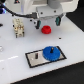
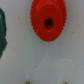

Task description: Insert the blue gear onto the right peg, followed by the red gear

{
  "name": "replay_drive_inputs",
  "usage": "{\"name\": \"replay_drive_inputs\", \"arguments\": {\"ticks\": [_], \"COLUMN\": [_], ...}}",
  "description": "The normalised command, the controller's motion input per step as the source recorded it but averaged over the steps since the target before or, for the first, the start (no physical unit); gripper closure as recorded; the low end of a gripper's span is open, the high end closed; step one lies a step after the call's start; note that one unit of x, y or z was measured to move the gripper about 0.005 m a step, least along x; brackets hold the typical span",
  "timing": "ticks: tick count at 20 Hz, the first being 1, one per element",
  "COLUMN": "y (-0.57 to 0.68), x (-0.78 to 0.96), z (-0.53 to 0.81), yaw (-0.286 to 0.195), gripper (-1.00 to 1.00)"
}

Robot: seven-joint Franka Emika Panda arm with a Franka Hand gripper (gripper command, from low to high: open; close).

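In the exterior view, a white counter (image 1: 15, 47) is seen with a grey rectangular black-bordered plate (image 1: 36, 59) lying near its front edge. On that plate the large round bright-blue toothed gear (image 1: 49, 52) is seated, at the end of the plate toward the exterior view's right; the dark peg is visible through the gear's centre. A thin dark pin (image 1: 39, 54) is seen just beside the blue gear, on the same plate. The small round red toothed gear (image 1: 46, 29) lies flat on the counter, well apart from the plate and toward the rear edge. The white robot claw (image 1: 50, 21) is positioned directly above the red gear, its fingers spread to either side and nothing gripped between them. A pale boxy fixture (image 1: 18, 27) stands toward the counter's rear left.

In the wrist view, the red gear (image 2: 48, 22) is shown from above with its dark centre hole visible. A dark green shape (image 2: 3, 32) is cut off at the frame edge. The claw's fingers cannot be made out here.
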Motion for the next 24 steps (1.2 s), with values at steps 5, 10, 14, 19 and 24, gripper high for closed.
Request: {"name": "replay_drive_inputs", "arguments": {"ticks": [5, 10, 14, 19, 24], "y": [0.05, 0.03, 0.07, 0.05, 0.02], "x": [-0.15, -0.18, -0.19, -0.07, -0.07], "z": [-0.36, -0.3, -0.13, -0.02, 0.0], "yaw": [0.0, 0.0, 0.0, 0.0, 0.0], "gripper": [-1.0, -1.0, 1.0, 1.0, 1.0]}}
